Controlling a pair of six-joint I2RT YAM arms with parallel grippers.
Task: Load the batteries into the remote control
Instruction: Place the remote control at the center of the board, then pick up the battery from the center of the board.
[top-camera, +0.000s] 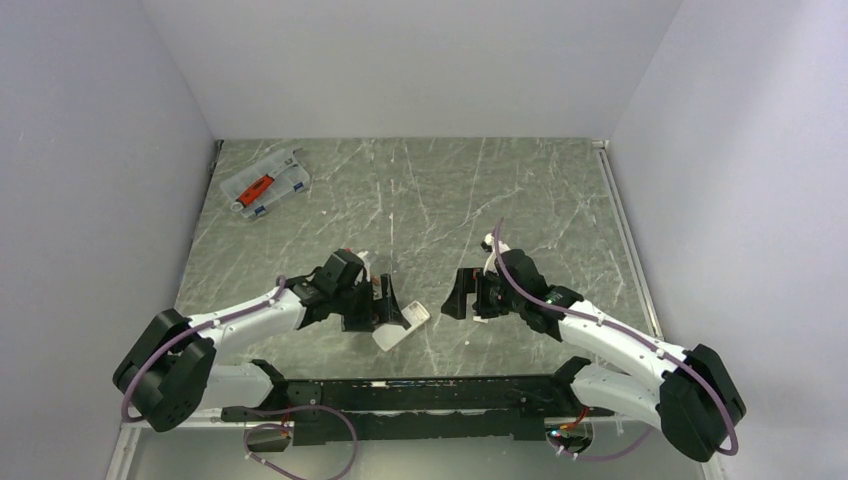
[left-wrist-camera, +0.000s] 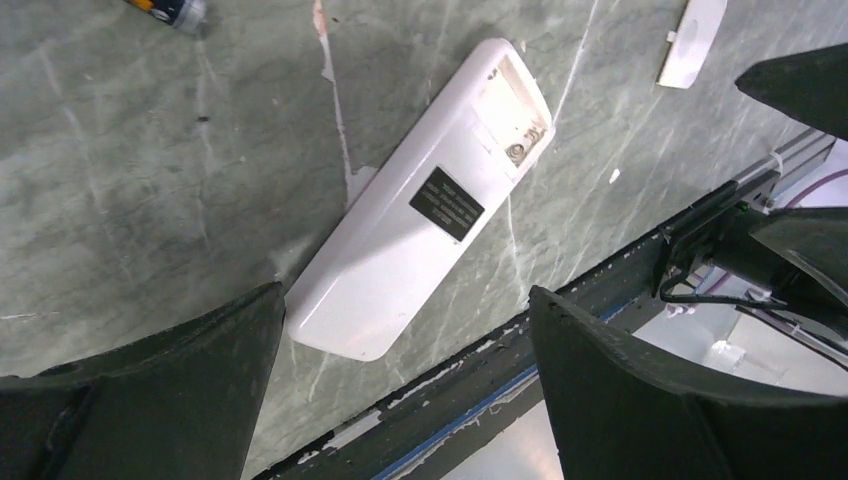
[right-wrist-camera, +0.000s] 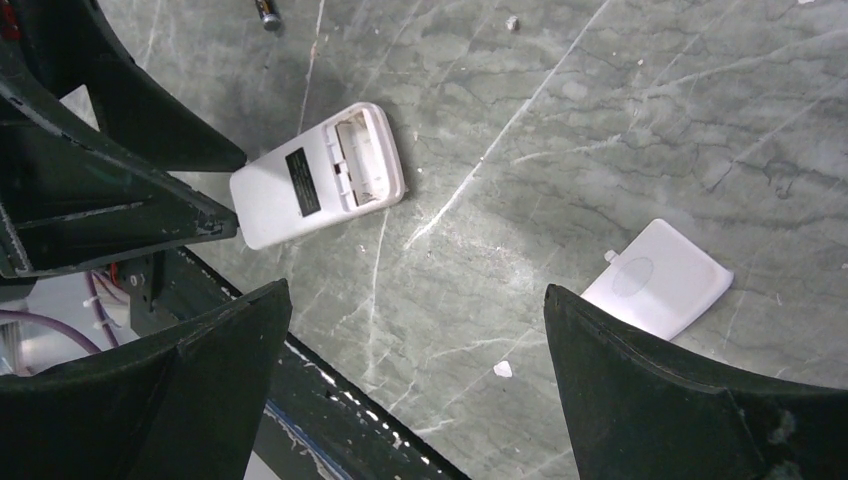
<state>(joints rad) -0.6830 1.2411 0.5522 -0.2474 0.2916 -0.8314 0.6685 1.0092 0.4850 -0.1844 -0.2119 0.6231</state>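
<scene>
glossy white plastic remote control (left-wrist-camera: 400, 215), scuffed marbled table (left-wrist-camera: 150, 180)

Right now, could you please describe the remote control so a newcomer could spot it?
On the grey marbled table, look near the front edge by the left end effector. The remote control lies face down there, slim and white; unlike the smaller white cover nearby, it has a dark label and an open battery bay.

Fixed overhead view from behind the arms; two close wrist views.
Both wrist cameras look down, sharing the slim white plastic remote control (left-wrist-camera: 390, 240).
</scene>
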